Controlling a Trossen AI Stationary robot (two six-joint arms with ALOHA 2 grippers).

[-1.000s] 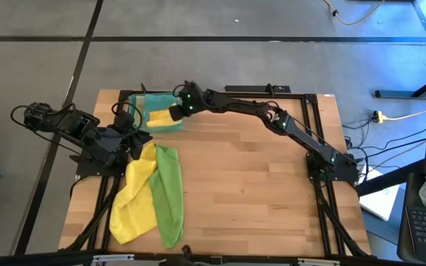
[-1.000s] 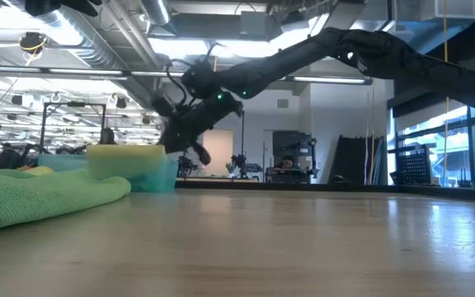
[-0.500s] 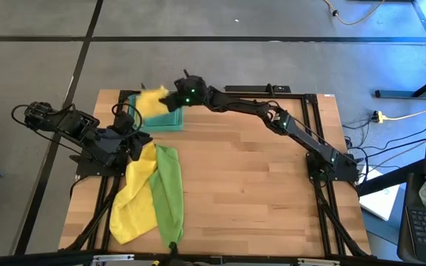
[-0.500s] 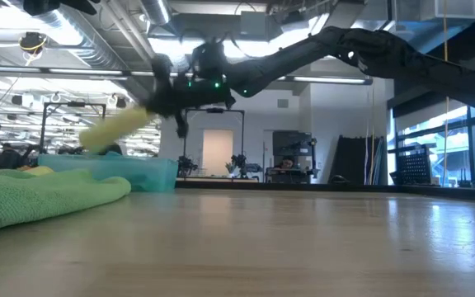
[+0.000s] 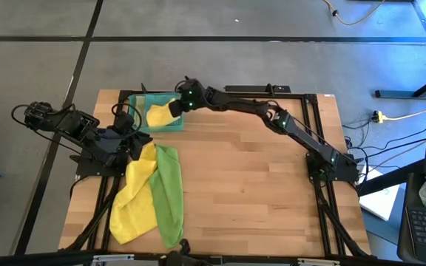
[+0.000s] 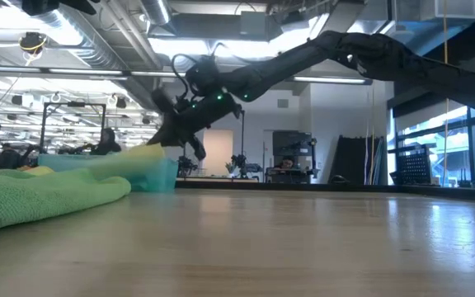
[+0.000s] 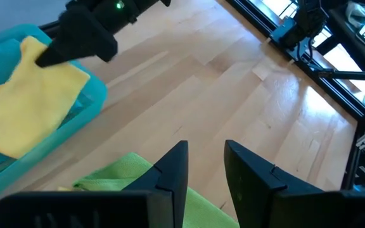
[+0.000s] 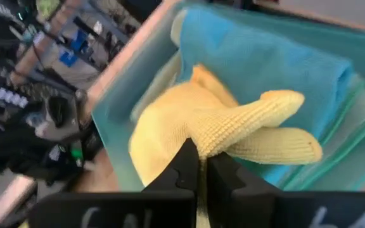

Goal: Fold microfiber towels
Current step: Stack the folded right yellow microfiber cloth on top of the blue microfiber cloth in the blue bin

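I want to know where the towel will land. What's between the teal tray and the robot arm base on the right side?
Only bare wooden table lies between the teal tray and the right arm's base, in the high view.

Four cameras: one overhead, one at tabletop level, one on each wrist.
The high view looks straight down on the table (image 5: 257,185); the low view faces level across it; both wrist views sit close, the left with the tray (image 7: 75,120) at 11 o'clock, the right looking down into it.

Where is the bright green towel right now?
In the high view the bright green towel lies on the table's left side, beside and partly over a yellow towel, near the left gripper.
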